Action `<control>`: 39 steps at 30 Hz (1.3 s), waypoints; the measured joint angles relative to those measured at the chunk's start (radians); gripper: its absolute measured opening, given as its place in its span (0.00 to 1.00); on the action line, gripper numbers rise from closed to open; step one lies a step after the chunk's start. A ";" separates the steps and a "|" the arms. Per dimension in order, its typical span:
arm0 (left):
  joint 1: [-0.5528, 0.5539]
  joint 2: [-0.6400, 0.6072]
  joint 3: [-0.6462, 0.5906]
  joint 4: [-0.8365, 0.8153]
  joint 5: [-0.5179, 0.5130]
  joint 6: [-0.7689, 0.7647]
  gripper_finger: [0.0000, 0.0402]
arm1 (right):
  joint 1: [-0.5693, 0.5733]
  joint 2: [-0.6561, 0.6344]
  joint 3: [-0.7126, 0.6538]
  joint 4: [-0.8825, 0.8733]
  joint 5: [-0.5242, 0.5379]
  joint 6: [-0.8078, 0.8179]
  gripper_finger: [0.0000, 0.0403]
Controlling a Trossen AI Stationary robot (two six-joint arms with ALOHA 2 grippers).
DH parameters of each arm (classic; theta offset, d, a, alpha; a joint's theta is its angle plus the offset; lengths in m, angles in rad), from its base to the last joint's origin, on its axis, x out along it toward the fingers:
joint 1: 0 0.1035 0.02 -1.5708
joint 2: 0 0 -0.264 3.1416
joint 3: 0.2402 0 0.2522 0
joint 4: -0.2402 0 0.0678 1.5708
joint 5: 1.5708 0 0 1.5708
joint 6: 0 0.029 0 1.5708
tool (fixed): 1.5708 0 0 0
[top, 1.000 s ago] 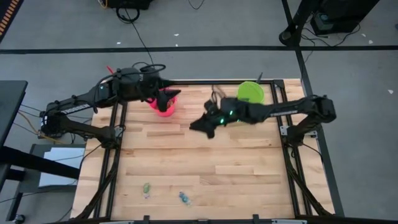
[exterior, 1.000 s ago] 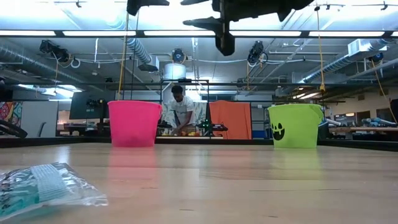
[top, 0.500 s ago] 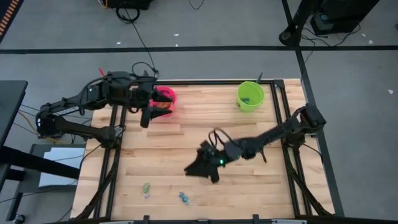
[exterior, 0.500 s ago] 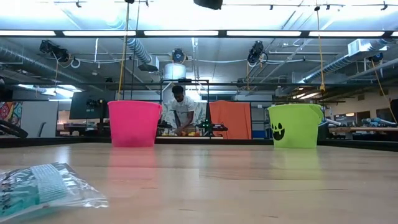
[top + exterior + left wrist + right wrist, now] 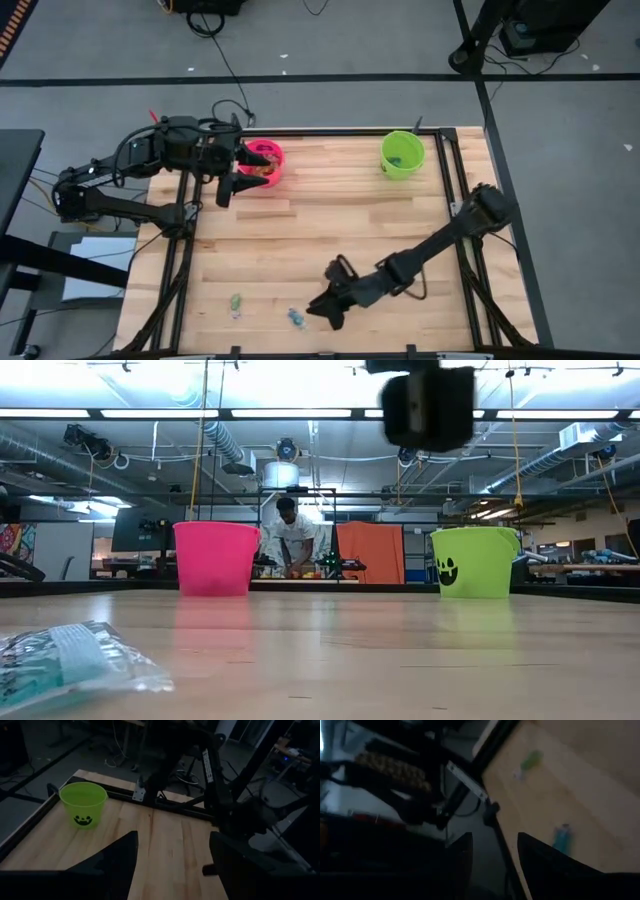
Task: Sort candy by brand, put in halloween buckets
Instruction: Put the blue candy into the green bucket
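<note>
The pink bucket [image 5: 266, 160] stands upright near the far edge and holds orange packets. The lime green bucket [image 5: 402, 153] stands to its right, with teal pieces inside. Both also show in the low view, as the pink bucket [image 5: 216, 558] and the green bucket [image 5: 475, 562]. A teal candy [image 5: 296, 318] and a green candy [image 5: 236, 301] lie flat near the near edge. My right gripper [image 5: 326, 311] is open, well above the table just right of the teal candy [image 5: 563, 836]. My left gripper [image 5: 240, 172] is open at the pink bucket's left side.
A clear packet with teal print [image 5: 75, 660] lies close to the low camera. Black frame rails [image 5: 190, 240] run along the table's left and right sides. Bare wood [image 5: 300, 240] fills the middle of the table. A person [image 5: 292, 540] stands far behind the table.
My right arm has swung from beside the green bucket toward the near edge and come down by the teal candy. My left gripper has drawn back from over the pink bucket toward the table's left and near side.
</note>
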 joint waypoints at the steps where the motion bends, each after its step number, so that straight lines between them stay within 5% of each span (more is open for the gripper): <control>1: 0.000 0.000 0.000 0.001 -0.001 -0.001 0.63 | -0.002 0.026 0.030 -0.011 -0.027 -0.001 0.42; 14: 0.000 0.004 0.000 -0.001 -0.025 -0.008 0.63 | -0.019 0.204 0.186 -0.286 -0.190 0.026 0.42; 39: 0.000 -0.006 0.000 -0.083 0.057 0.072 0.63 | -0.086 0.202 0.267 -0.381 -0.106 0.032 0.42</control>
